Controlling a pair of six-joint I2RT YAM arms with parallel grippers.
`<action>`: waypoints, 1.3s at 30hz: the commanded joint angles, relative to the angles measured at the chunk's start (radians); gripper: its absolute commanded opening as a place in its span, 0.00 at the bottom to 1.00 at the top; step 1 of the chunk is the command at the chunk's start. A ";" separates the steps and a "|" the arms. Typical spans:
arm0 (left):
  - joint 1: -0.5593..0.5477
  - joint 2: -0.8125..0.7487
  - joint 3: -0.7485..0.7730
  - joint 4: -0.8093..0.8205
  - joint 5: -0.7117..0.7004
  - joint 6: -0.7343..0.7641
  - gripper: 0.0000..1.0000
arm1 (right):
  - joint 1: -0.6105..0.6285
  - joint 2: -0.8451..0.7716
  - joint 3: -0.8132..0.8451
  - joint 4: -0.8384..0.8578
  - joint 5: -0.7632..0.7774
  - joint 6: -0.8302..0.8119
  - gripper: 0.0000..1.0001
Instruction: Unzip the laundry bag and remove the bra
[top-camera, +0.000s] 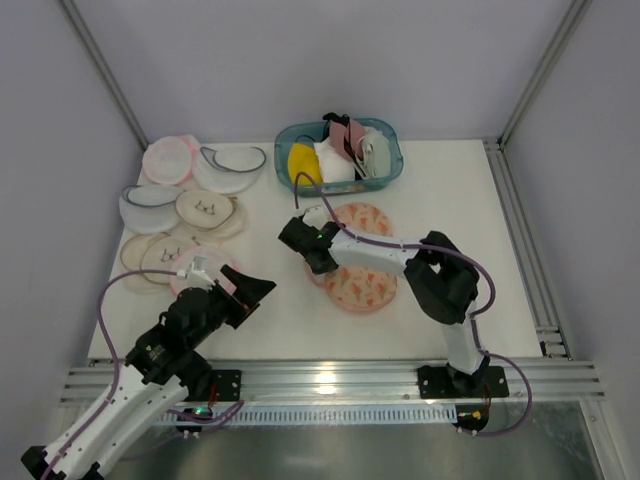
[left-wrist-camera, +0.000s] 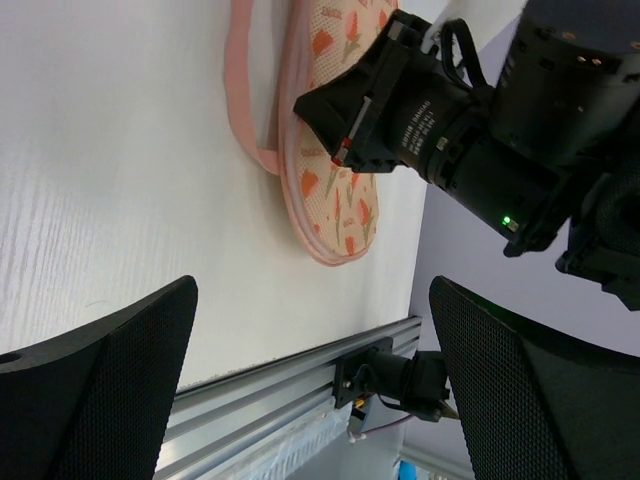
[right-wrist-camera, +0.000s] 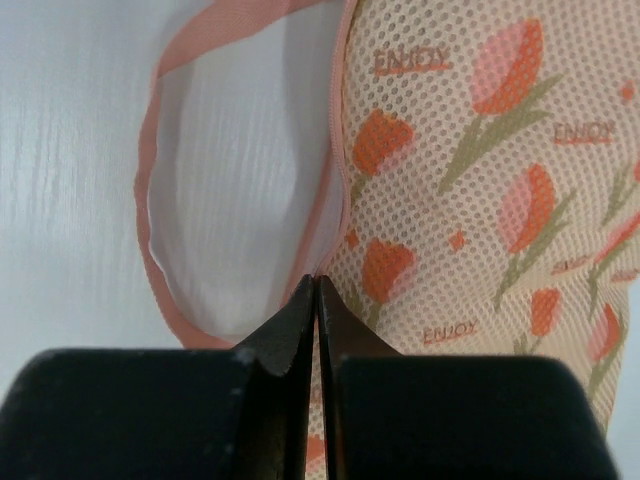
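My right claw (right-wrist-camera: 316, 285) has its tips pressed shut at the pink zipper edge of the laundry bag (right-wrist-camera: 470, 200), flat on the table (top-camera: 450, 200), though I cannot tell whether they caught the pull, so I should tug gently along the trim.

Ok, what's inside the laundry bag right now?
Only a pale layer shows in the gap at the open edge of the laundry bag. No bra is visible; the patterned top covers the rest. The right fingers are shut there.

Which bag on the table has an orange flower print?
The two-lobed laundry bag at centre; the round pouches at left have no orange flowers.
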 joint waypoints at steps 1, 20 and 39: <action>0.002 0.002 -0.007 0.012 -0.016 -0.008 1.00 | 0.009 -0.172 -0.045 0.013 0.055 0.015 0.04; 0.002 0.298 0.025 0.250 0.102 -0.008 0.99 | -0.219 -0.626 -0.315 -0.320 0.459 0.285 0.04; 0.002 0.574 0.092 0.435 0.214 0.052 0.99 | -0.516 -1.018 -0.607 0.230 -0.121 -0.155 0.71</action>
